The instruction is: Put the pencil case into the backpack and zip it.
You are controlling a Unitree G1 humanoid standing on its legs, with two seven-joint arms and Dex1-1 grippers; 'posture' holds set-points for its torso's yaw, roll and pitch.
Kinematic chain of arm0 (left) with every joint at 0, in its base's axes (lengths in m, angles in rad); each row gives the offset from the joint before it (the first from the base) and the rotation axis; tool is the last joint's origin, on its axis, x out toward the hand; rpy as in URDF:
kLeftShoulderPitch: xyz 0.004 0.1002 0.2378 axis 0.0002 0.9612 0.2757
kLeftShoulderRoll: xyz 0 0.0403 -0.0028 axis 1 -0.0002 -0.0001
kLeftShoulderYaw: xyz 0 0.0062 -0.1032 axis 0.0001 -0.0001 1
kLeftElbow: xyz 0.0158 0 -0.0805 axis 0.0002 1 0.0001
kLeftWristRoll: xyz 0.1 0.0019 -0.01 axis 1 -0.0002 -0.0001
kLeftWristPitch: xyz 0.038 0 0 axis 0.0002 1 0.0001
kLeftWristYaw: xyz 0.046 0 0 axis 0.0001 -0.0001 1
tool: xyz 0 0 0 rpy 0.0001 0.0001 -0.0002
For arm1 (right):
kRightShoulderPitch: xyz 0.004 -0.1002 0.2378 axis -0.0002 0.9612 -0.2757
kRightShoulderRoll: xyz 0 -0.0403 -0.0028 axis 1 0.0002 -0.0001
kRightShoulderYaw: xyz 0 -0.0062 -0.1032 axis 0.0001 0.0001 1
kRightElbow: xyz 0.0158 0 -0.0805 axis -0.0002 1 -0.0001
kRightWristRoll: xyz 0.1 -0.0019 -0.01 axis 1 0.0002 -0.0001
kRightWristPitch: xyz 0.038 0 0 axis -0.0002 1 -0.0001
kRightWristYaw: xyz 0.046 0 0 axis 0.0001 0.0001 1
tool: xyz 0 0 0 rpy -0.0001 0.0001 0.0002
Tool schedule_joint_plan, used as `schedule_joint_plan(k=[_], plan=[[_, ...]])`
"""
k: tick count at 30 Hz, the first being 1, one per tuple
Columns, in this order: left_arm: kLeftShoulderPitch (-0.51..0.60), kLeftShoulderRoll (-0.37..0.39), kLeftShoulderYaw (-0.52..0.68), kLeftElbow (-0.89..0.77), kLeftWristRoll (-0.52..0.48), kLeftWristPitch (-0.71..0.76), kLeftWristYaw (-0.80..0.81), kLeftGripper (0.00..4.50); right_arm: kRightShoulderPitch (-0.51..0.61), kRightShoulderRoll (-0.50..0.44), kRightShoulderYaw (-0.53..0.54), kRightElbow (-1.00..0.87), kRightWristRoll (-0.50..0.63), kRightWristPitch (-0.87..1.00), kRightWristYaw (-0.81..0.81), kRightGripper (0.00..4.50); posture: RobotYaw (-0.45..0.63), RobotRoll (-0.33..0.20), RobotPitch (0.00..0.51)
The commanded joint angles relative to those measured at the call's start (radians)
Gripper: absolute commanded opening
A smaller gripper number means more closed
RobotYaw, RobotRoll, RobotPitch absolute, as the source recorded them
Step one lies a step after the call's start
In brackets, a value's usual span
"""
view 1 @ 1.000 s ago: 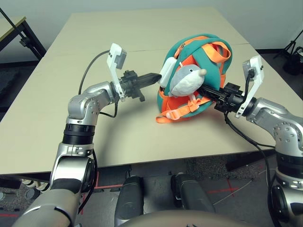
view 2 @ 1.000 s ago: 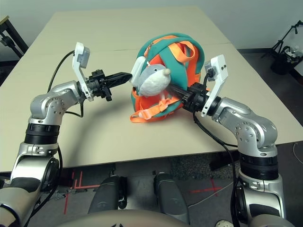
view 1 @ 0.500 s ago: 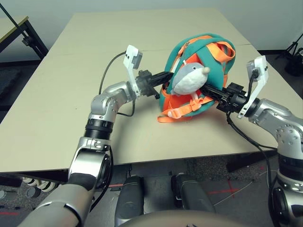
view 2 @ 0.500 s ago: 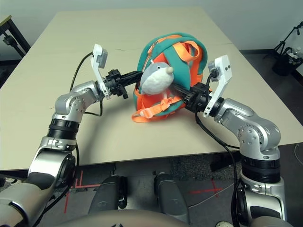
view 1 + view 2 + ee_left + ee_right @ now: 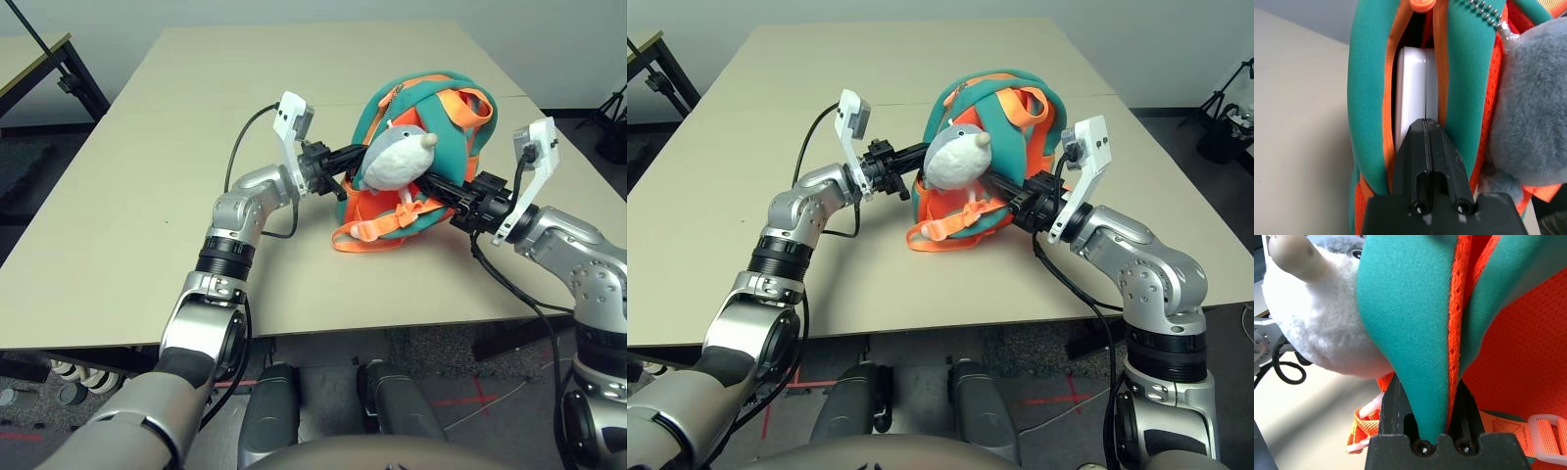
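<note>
Our right end effector [image 5: 1422, 396] clamps the backpack [image 5: 446, 108] fabric, steadying it upright on the desk [image 5: 147, 196]. Our left end effector [image 5: 1426, 128], closed together, presses the pencil case [image 5: 1413, 83] deeper inside the open zipper.

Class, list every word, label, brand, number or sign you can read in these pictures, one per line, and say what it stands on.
None can be read.
The pencil case, seen in the open backpack, shows only a plain white edge here.
The plush animal and the table carry no visible text.
</note>
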Motion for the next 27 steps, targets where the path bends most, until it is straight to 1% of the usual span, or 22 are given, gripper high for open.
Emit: schedule_joint_plan(k=[1, 4, 6, 8, 11, 15, 16, 17, 20, 24, 27], plan=[[0.000, 0.045, 0.035, -0.103, -0.075, 0.116, -0.026, 0.00, 0.002, 0.004, 0.006, -0.031, 0.020, -0.008, 0.020, 0.22, -0.21, 0.000, 0.071], [-0.007, 0.134, 0.087, -0.197, -0.162, 0.225, -0.069, 0.00, 0.001, 0.003, 0.008, -0.025, 0.017, -0.010, 0.027, 0.22, -0.20, 0.000, 0.071], [-0.019, 0.183, 0.109, -0.227, -0.176, 0.245, -0.066, 0.00, -0.001, 0.002, 0.010, -0.020, 0.016, -0.010, 0.033, 0.22, -0.19, 0.000, 0.072], [-0.054, 0.216, 0.155, -0.221, -0.194, 0.243, -0.042, 0.00, -0.006, 0.003, 0.016, -0.011, 0.011, -0.011, 0.039, 0.22, -0.18, 0.000, 0.071], [-0.100, 0.230, 0.209, -0.228, -0.236, 0.259, -0.014, 0.00, -0.012, 0.002, 0.022, 0.000, 0.006, -0.012, 0.048, 0.22, -0.18, 0.000, 0.071], [-0.131, 0.217, 0.234, -0.284, -0.316, 0.327, 0.002, 0.00, -0.020, 0.002, 0.028, 0.008, 0.000, -0.012, 0.056, 0.22, -0.17, 0.000, 0.072], [-0.132, 0.215, 0.232, -0.305, -0.340, 0.346, -0.003, 0.37, -0.020, 0.002, 0.028, 0.009, -0.001, -0.013, 0.057, 0.22, -0.17, 0.000, 0.071], [-0.129, 0.217, 0.222, -0.330, -0.366, 0.371, -0.021, 0.60, -0.020, 0.003, 0.031, 0.011, -0.004, -0.014, 0.059, 0.22, -0.17, 0.000, 0.071], [-0.108, 0.233, 0.183, -0.392, -0.411, 0.427, -0.056, 1.68, -0.017, 0.003, 0.035, 0.015, -0.010, -0.016, 0.063, 0.22, -0.17, 0.000, 0.073], [-0.087, 0.249, 0.132, -0.435, -0.421, 0.450, -0.082, 3.27, -0.015, 0.000, 0.033, 0.013, -0.010, -0.013, 0.066, 0.22, -0.17, 0.000, 0.077], [-0.068, 0.273, 0.067, -0.456, -0.390, 0.444, -0.116, 4.44, -0.013, 0.003, 0.036, 0.011, -0.011, -0.013, 0.063, 0.22, -0.17, 0.000, 0.081]])
